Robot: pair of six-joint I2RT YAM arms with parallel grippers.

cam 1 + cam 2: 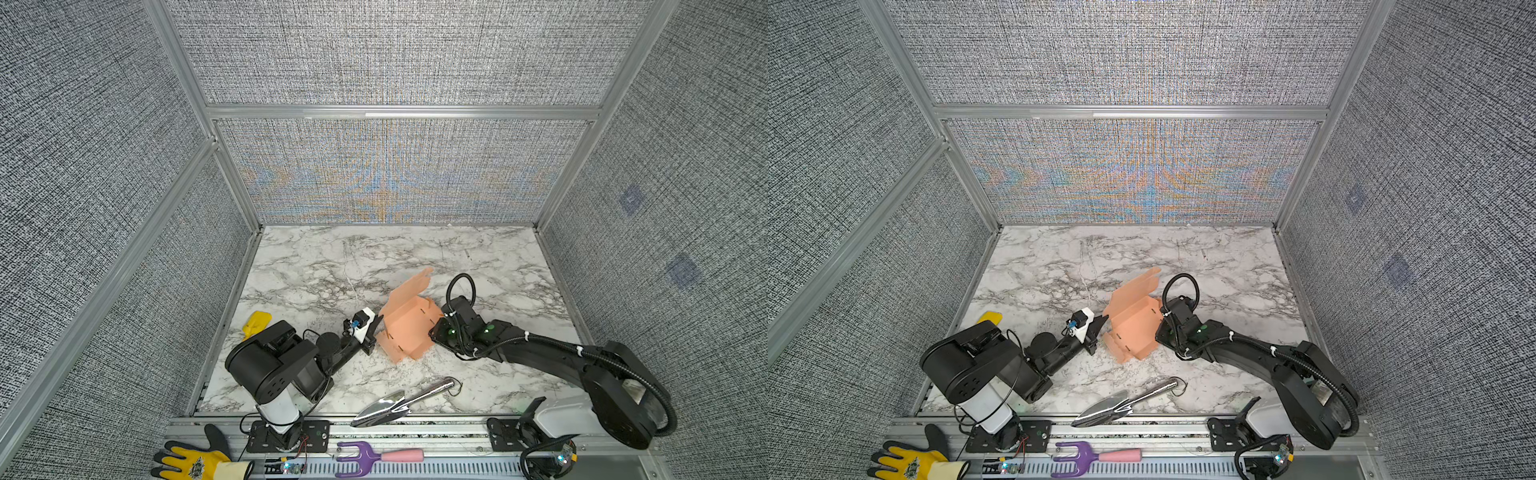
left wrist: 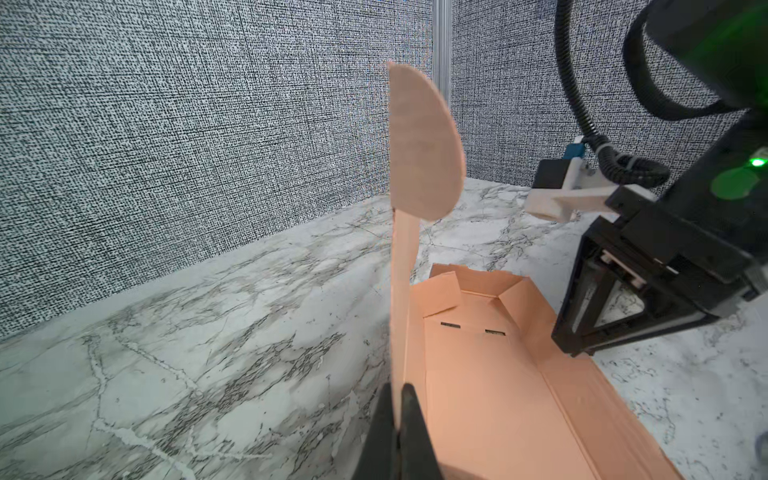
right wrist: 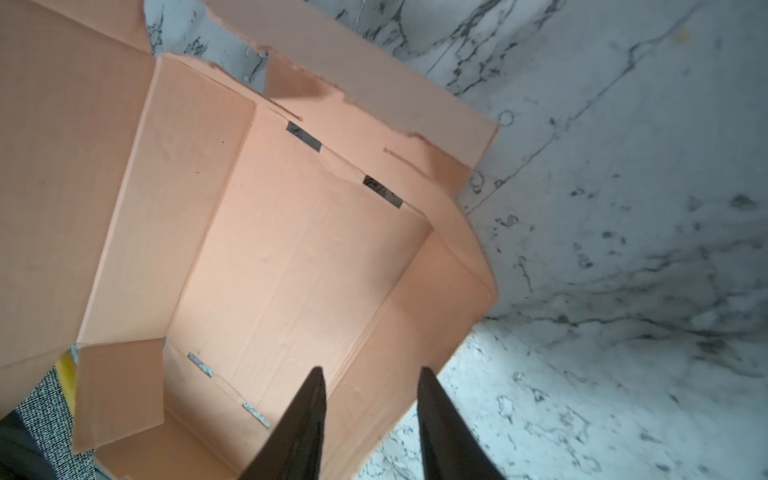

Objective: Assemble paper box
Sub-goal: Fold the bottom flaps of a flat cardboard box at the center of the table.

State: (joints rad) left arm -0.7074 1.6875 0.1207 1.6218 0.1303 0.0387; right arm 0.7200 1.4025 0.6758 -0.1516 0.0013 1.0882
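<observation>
Lower-centre, the salmon-pink creased cardboard paper box (image 1: 409, 328) lay between the arms: left gripper (image 2: 398, 388) clamped on its upright flap, right gripper (image 3: 371, 370) parted astride the opposite wall.

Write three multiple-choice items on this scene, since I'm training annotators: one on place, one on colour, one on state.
1. Where does the trowel lie? A on the marble table, between the paper box and the table's near edge; B inside that box; C hanging off the table.
2. The paper box is: A blue; B salmon-pink; C green.
3. The left hand is: A open; B holding the trowel; C shut on the upright flap.
Key: A, both top views show it on marble; B, every view shows salmon-pink card; C, the left wrist view shows the pinch.
</observation>
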